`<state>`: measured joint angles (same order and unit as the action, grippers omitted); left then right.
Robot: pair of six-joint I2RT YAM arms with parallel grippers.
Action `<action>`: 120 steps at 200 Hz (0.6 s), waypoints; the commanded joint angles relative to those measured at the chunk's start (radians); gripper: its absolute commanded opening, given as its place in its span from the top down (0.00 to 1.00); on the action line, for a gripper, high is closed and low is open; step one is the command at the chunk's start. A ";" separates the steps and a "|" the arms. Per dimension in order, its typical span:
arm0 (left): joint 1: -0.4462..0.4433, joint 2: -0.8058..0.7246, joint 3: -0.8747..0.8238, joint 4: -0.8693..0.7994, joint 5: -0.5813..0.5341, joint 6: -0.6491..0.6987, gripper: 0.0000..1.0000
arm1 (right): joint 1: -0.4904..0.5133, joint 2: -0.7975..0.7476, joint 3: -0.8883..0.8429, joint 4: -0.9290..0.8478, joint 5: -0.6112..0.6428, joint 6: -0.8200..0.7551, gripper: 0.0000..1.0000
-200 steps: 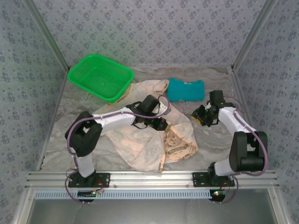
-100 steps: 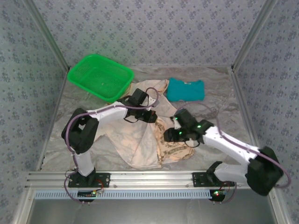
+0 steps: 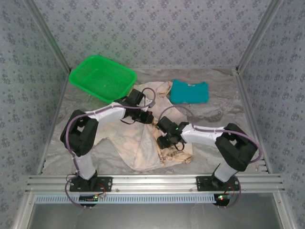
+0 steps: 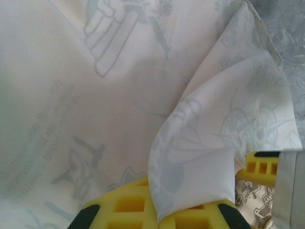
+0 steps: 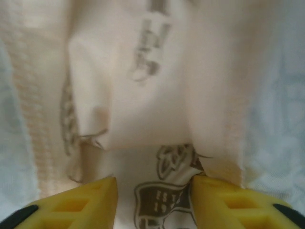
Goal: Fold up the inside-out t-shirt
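On the grey tabletop (image 3: 217, 117), limp peach-beige printed cloth t-shirt (image 3: 138, 143): left pincer (image 4: 159, 218) clamps a fold; right pincer (image 5: 153, 193), half-open, straddles printed cloth between two stitched edges.

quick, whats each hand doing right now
Left hand: closed, pinching a fold of the t-shirt.
Right hand: open, fingers apart over the t-shirt, not gripping it.

Inside-out t-shirt (image 3: 138, 148) crumpled mid table (image 3: 214, 114). Left pincer (image 3: 145, 118) and right pincer (image 3: 162, 139) on it. Green basket (image 3: 101, 78) far left, teal garment (image 3: 189, 91) far centre-right.
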<state>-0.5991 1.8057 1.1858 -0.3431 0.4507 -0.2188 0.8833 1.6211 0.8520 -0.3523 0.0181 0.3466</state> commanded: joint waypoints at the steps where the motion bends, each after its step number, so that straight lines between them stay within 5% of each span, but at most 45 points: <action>1: 0.019 -0.036 0.001 -0.031 -0.027 -0.009 1.00 | 0.038 0.073 0.008 -0.040 0.084 -0.020 0.74; 22: 0.024 -0.034 0.014 -0.041 -0.046 -0.014 1.00 | 0.042 0.054 0.010 -0.073 0.149 -0.001 1.00; 66: 0.043 -0.054 0.087 -0.139 -0.140 -0.034 1.00 | -0.103 -0.279 -0.016 -0.083 0.019 -0.109 1.00; 120: 0.089 -0.157 0.147 -0.266 -0.238 -0.096 1.00 | -0.539 -0.660 0.096 -0.164 -0.311 -0.218 1.00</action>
<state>-0.5259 1.7351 1.2869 -0.5091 0.2935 -0.2752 0.4908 1.0592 0.8803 -0.4423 -0.1295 0.1886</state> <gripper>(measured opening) 0.062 0.059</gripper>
